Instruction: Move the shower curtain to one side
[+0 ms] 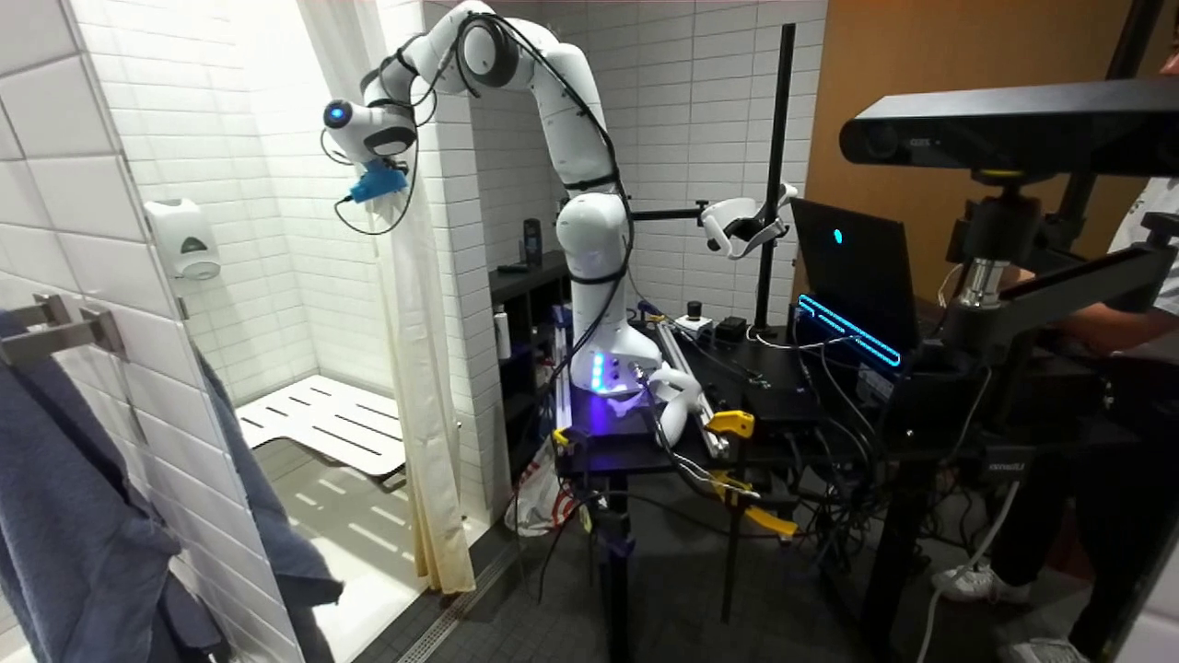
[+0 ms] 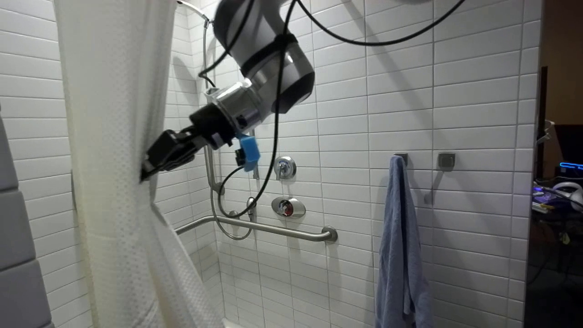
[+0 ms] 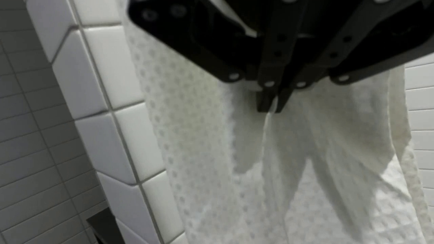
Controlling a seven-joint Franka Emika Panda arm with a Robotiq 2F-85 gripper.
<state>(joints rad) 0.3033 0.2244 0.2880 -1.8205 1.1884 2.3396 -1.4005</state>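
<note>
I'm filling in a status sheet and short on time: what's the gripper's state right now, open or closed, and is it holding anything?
Gripper: closed, holding a fold of the shower curtain.

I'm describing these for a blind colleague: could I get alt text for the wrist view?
A black gripper pinches a fold of the pale, dotted shower curtain, which hangs creased behind and below it. At left stands a white-tiled wall corner.
</note>
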